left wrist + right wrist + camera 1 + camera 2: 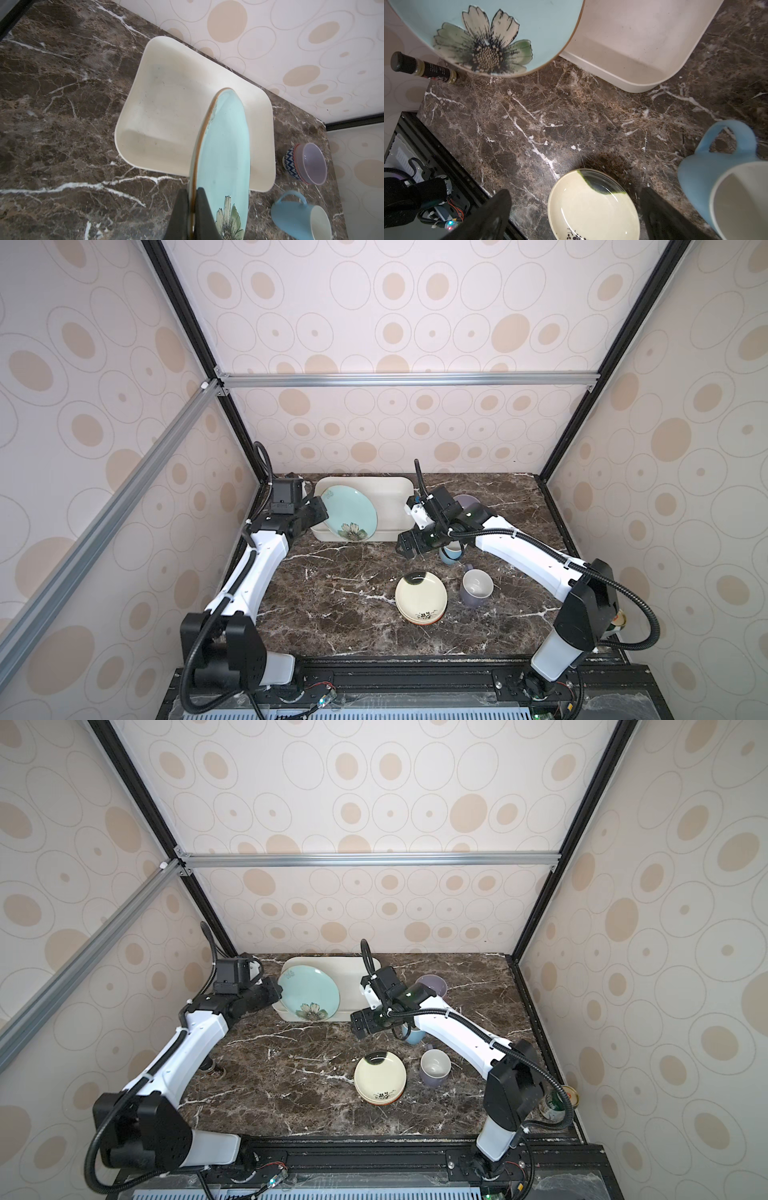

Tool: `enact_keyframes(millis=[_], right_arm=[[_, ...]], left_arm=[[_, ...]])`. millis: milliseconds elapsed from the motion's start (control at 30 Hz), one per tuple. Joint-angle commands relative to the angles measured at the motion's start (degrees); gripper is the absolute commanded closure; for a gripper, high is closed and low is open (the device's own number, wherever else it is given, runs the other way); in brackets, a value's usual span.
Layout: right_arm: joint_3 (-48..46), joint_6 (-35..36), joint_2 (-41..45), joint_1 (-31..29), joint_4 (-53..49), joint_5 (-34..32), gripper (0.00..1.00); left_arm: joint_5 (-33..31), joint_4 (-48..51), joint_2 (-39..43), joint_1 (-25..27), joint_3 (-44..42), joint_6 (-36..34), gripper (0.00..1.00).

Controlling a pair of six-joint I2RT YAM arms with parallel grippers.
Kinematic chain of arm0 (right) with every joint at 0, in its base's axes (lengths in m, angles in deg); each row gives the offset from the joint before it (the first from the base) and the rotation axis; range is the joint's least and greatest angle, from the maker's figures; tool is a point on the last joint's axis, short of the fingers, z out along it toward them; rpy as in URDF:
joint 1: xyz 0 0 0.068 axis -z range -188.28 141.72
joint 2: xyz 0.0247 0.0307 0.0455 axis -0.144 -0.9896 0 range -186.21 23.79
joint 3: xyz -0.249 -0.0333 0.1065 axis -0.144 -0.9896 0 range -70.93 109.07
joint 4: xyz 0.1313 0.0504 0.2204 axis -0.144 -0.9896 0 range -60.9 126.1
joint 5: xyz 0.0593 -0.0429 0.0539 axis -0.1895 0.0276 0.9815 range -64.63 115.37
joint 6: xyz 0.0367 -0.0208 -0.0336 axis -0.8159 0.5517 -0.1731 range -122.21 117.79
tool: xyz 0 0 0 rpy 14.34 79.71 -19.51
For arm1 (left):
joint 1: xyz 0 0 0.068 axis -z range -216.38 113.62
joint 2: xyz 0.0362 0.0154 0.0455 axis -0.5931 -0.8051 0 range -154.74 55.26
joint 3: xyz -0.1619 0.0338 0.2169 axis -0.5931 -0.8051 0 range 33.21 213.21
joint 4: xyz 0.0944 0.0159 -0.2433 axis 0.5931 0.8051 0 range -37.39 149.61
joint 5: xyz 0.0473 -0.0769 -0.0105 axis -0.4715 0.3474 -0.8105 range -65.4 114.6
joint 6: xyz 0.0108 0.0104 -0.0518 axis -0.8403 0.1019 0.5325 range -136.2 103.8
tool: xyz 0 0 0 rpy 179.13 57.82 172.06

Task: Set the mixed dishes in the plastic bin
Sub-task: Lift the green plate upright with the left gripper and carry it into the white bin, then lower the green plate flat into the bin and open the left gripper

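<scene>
teal plate (349, 512) (over bin (365, 478)), left pincer (192, 190) clamped

The teal plate (349, 512) has a brown rim and a cream-and-green flower at 6 o'clock. The bin (390, 489) is off-white. The cream plates (420, 597) show a dark-green smear at 12 o'clock and a black sprig at 6. The blue mug (291, 216) and purple mug (477, 587) are white inside. The lavender bowl (313, 164) is plain; the zigzag bowl (289, 161) seems navy-and-white, red-rimmed. The table (332, 572) is brown marble, white-veined.

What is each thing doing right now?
Teal plate: held tilted over the bin.
Left gripper: shut on the plate's rim.
Right gripper: open, empty.
Bin: empty inside.
Cream plates: stacked on the table.
Purple mug: upright, empty.
Blue mug: upright, empty.
Bowls: stacked.
Bottle: standing, capped.
</scene>
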Motion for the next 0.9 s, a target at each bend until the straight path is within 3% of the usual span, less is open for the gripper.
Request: enact_keyframes(millis=[0,433,867], right_arm=[[-0.3,0.9,0.5,1.1,-1.3,-0.3,0.00],[2.6,1.6,-2.5,3.8,-2.8,0.1,0.00],[5.2,1.7,-6.3,4.8,-3.0,1.4,0.00]], left_arm=[[4.0,-8.5,-4.7,-1.7,5.9,-0.1,1.00],[3.8,-9.2,-24.4,-2.8,17.4,-1.1,1.00],[2.8,-8.5,-31.5,-3.1,19.2,-1.0,1.00]])
